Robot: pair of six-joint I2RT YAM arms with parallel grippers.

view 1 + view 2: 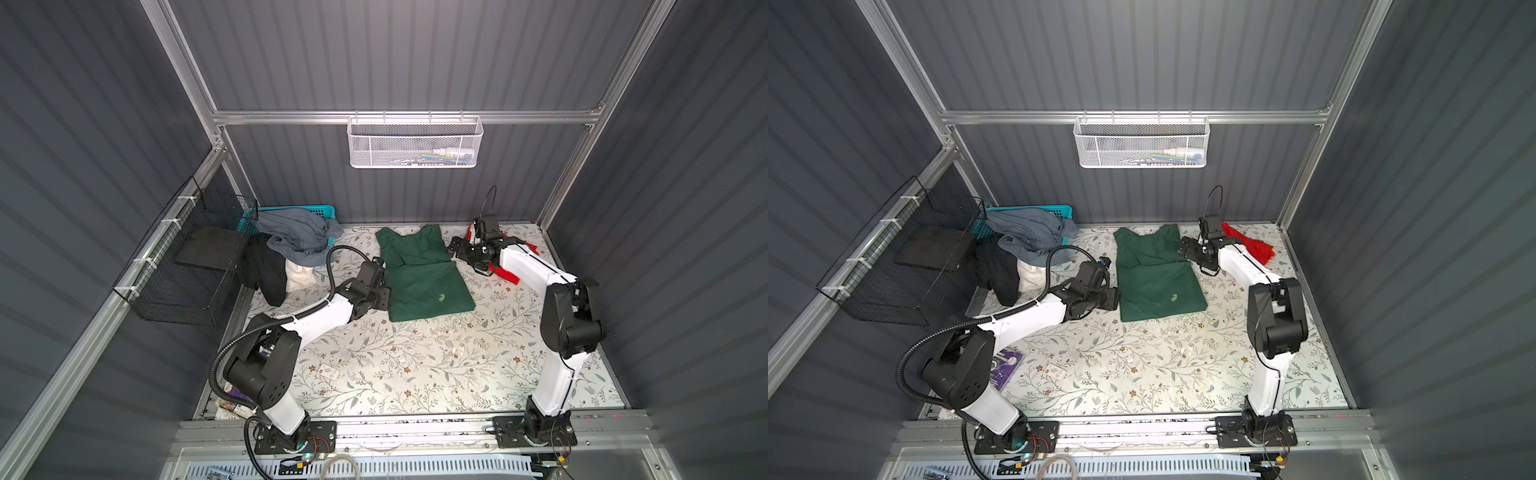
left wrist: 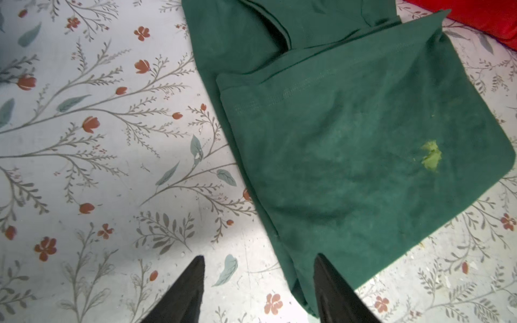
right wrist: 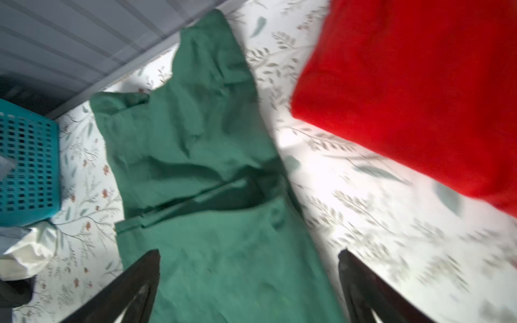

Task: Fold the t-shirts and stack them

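A dark green t-shirt [image 1: 424,286] [image 1: 1154,291] lies partly folded at the back middle of the table, its lower part doubled up over the body. It carries a small yellow-green stain [image 2: 432,158]. A red t-shirt [image 1: 509,274] [image 1: 1258,247] lies folded at the back right, partly under the right arm. My left gripper [image 1: 386,299] [image 2: 259,256] is open over the green shirt's [image 2: 349,153] left edge near its front corner. My right gripper [image 1: 455,247] [image 3: 249,251] is open above the green shirt's [image 3: 195,139] right edge, with the red shirt [image 3: 419,98] beside it. Neither holds anything.
A teal basket [image 1: 291,210] with grey cloth stands at the back left, and black and white clothes [image 1: 270,270] spill beside it. A black wire cage [image 1: 199,266] hangs on the left wall, a white mesh basket [image 1: 415,141] on the back wall. A small card [image 1: 328,371] lies on the table.
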